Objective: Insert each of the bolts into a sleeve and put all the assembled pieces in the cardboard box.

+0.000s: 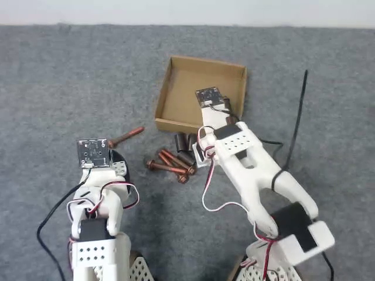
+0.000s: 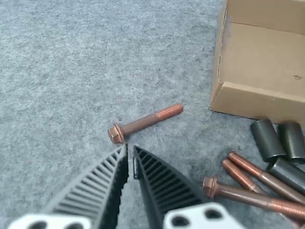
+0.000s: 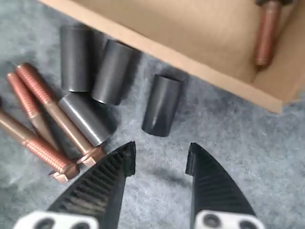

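Observation:
My left gripper (image 2: 129,153) is shut with nothing in it, just short of the head of a lone copper bolt (image 2: 143,123) lying on the carpet (image 1: 126,137). My right gripper (image 3: 159,157) is open, low over the carpet, with one dark sleeve (image 3: 162,105) lying just beyond its fingertips. Three more sleeves (image 3: 112,71) lie beside it, touching a pile of several bolts (image 1: 170,164). The cardboard box (image 1: 176,88) stands behind them; a copper bolt (image 3: 267,33) lies in its corner, its head end cut off by the view's edge.
Grey carpet (image 1: 70,82) covers the table. The right arm (image 1: 252,164) stretches over the box's near right corner. A black cable (image 1: 297,123) runs at the right. Open carpet lies to the far left and far right.

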Available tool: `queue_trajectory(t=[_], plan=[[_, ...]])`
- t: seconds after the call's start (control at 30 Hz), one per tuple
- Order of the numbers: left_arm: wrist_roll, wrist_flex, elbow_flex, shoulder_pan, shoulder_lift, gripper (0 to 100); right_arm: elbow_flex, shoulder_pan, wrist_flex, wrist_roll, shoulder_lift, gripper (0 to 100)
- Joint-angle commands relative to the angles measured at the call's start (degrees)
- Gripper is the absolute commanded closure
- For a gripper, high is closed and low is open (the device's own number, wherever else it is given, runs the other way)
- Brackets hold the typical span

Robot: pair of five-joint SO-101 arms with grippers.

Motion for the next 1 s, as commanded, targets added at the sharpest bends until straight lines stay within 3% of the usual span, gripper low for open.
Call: queue_trajectory(t=[0.0, 0.4, 0.57, 0.7, 0.97], plan=[[-0.4, 0.2, -0.9, 0.2, -1.1, 99, -4.6, -0.4, -0.6, -0.6, 0.8, 87.0], [-0.4, 0.2, -0.9, 0.2, -1.1, 99, -8.1, 2.7, -6.9, -0.3, 9.5, 88.6], [-0.4, 0.2, -0.9, 0.2, -1.1, 99, -9.3, 3.4, -6.0, -0.3, 10.8, 89.2], [-0.4, 0.2, -0.9, 0.2, -1.1, 99, -9.1, 3.4, -6.1, -0.3, 10.4, 99.8], [-0.4, 0.0, -0.9, 0.2, -1.1, 99, -8.3, 3.5, -3.1, -0.3, 8.8, 99.2]])
